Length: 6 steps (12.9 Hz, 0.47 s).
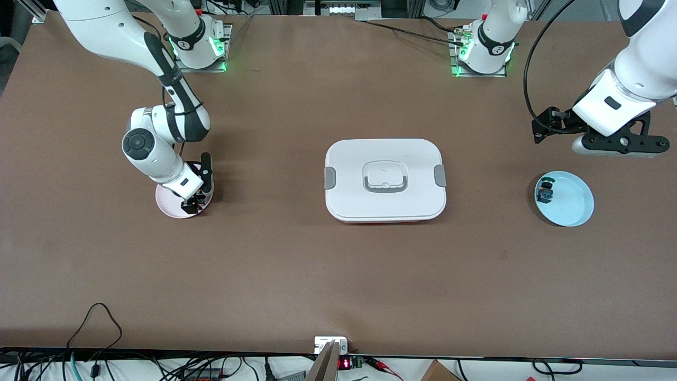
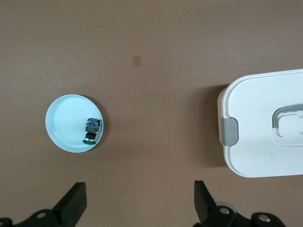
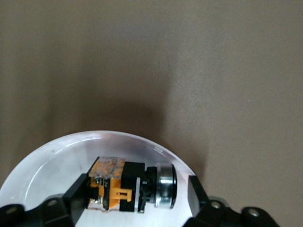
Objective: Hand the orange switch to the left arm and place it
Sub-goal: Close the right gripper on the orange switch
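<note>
Orange switch (image 3: 124,185) lies on its side in the pink plate (image 1: 165,203), toward the right arm's end of the worktop, about midway between the edge by the robot bases and the camera-side edge. Right claw (image 3: 135,193) is down in the plate, fingers (image 3: 78,190) spread either side of the switch with gaps showing, so not gripping yet. Risks from here: the switch is small with a round metal end, so closing off-centre could roll it or pop it out; fingertips sit close to the plate floor, so pushing lower could tip or drag the plate. The box (image 1: 385,180) sits mid-worktop, squarely between the two plates, so a low straight carry toward the handover would clip its lid; lift has to clear it or route around. Left claw (image 2: 139,201) hangs wide open over bare worktop near the left arm's end, waiting, just by the blue plate (image 1: 574,203), which already holds a small blue-and-teal component (image 1: 545,192); a sloppy handover risks dropping the switch.
</note>
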Tool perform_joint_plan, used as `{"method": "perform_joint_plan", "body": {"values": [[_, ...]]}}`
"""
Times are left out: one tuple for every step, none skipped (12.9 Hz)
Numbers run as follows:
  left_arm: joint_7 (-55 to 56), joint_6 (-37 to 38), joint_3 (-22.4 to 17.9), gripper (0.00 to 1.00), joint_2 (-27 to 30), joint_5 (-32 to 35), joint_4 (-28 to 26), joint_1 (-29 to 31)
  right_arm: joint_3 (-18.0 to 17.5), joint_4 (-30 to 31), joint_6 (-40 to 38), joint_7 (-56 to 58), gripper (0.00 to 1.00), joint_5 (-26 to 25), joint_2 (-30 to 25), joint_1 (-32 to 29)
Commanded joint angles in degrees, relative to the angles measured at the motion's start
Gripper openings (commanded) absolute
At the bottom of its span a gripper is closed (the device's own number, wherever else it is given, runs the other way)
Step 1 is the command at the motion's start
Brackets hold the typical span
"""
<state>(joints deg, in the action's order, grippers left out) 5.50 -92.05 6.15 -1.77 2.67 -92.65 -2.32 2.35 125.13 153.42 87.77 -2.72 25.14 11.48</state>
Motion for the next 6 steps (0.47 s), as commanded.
{"method": "perform_joint_plan", "body": {"values": [[0.5, 1.3, 0.1, 1.00, -0.6, -0.5, 1.8, -0.1, -0.6, 0.6, 0.5, 1.0, 0.38, 1.0, -0.4, -0.6], [0.5, 1.3, 0.2, 1.00, -0.5, -0.5, 1.8, -0.2, -0.6, 0.6, 0.4, 0.8, 0.25, 1.2, -0.4, -0.7], [0.5, 1.3, 0.2, 1.00, -0.6, -0.5, 1.8, -0.1, -0.6, 0.6, 0.2, 0.7, 0.17, 1.2, -0.6, -0.7], [0.4, 1.3, 0.2, 1.00, -0.6, -0.5, 1.8, -0.1, -0.6, 0.6, -0.1, 0.8, 0.13, 1.2, -1.0, -1.1], [0.4, 1.3, 0.2, 1.00, -0.5, -0.5, 1.8, -0.2, -0.6, 0.6, -0.7, 0.9, 0.10, 1.2, -1.4, -1.4], [0.4, 1.3, 0.2, 1.00, -0.6, -0.5, 1.8, -0.3, -0.6, 0.3, -2.7, 1.0, 0.07, 1.2, -2.4, -1.4]]}}
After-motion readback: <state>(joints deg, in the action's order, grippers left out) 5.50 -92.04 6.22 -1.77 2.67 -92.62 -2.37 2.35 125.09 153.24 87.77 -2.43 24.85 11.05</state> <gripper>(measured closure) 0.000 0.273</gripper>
